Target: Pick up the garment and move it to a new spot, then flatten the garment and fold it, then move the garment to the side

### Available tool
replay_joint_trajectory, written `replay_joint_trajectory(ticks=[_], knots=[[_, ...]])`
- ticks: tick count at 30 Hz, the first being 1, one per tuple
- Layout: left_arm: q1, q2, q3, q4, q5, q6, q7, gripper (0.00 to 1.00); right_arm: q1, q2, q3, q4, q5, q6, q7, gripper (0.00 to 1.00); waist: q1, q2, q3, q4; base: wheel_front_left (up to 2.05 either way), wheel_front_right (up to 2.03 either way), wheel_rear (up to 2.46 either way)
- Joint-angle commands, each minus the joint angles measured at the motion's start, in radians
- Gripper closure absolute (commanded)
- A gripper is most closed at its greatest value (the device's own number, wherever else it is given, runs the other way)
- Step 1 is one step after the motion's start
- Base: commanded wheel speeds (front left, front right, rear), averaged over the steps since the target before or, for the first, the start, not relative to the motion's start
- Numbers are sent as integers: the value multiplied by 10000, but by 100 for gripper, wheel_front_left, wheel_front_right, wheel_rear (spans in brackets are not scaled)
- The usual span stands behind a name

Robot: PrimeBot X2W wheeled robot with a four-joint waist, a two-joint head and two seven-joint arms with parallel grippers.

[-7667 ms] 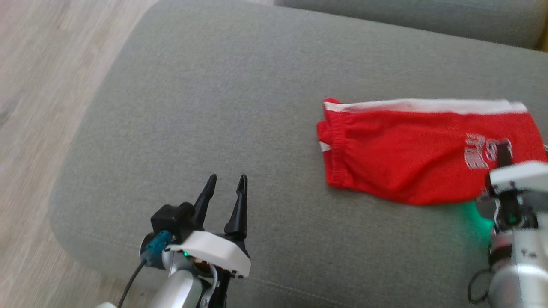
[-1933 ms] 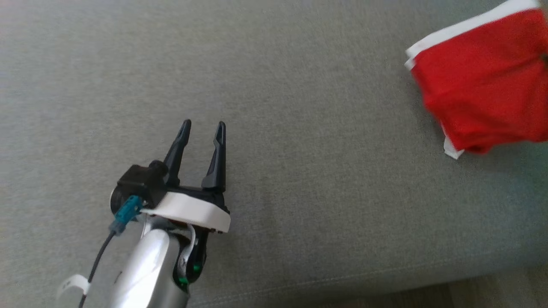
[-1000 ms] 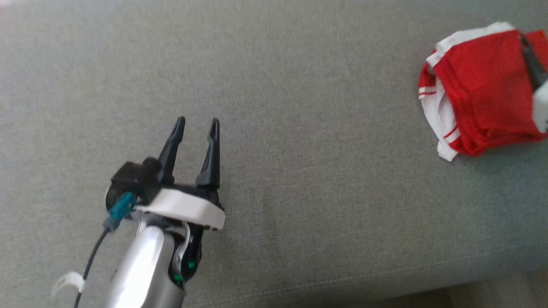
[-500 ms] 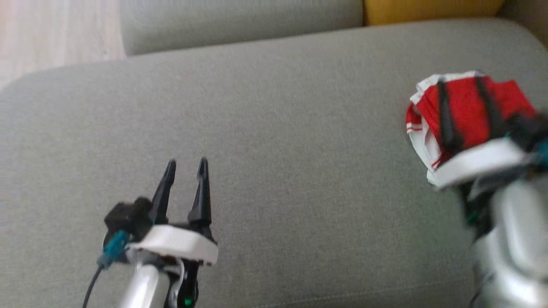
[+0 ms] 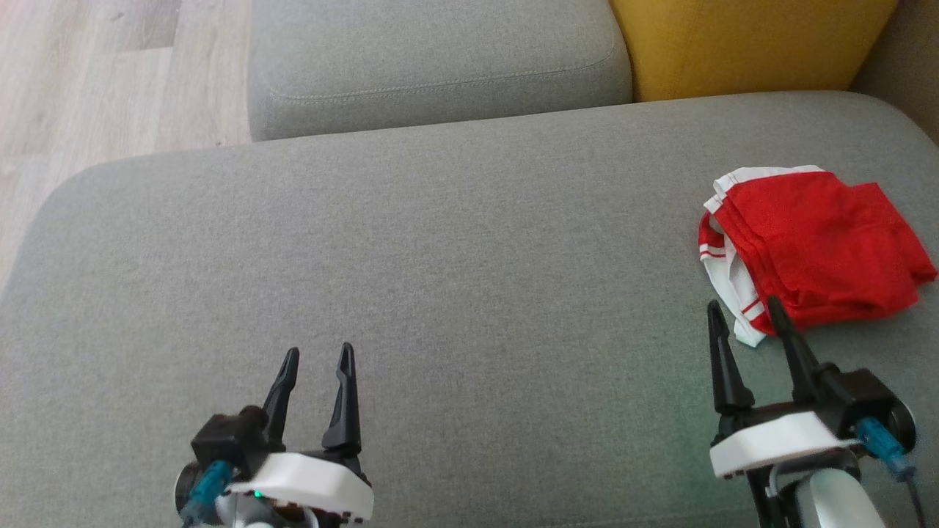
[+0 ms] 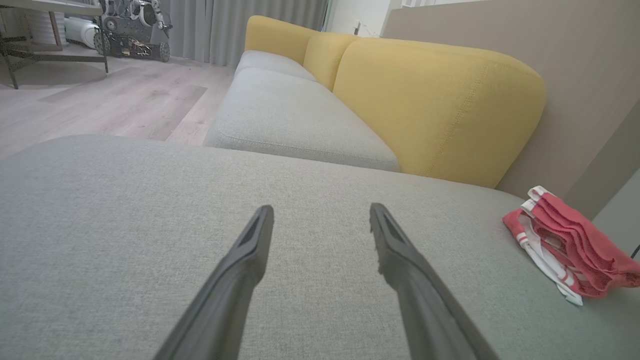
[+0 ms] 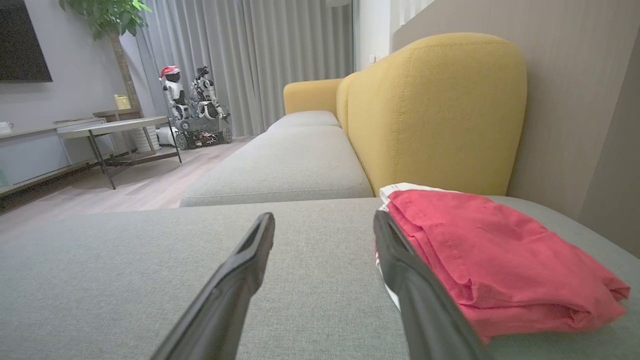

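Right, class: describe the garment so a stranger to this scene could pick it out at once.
Start at the grey sofa seat, in front of the yellow backrest. Near its right end, just past the right gripper, lies the garment: folded red cloth with white trim, the one bright thing on the grey.

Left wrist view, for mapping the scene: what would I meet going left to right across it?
table → left claw, open → red garment, folded, white-trimmed, on the grey seat
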Motion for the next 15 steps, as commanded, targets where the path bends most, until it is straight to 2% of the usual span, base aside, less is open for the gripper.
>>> replay_joint_trajectory(ticks=[1, 10, 13, 15], knots=[[-290, 3, 394, -367, 95, 63, -57, 0, -284, -23, 200, -335, 36, -9, -134, 0, 1, -1, 5, 2, 0, 0, 0], [-94, 3, 363, -721, 657, 173, -57, 0, 10, -20, 509, -378, -201, -9, -224, 0, 1, -1, 18, 25, 0, 0, 0], [-93, 3, 423, -888, 840, 354, -57, 0, 17, -20, 494, -385, -202, -9, -226, 0, 1, -1, 34, 32, 0, 0, 0], [-3, 3, 318, -777, 635, 219, -57, 0, 11, -19, 505, -381, -201, -9, -227, 0, 1, -1, 29, 25, 0, 0, 0]])
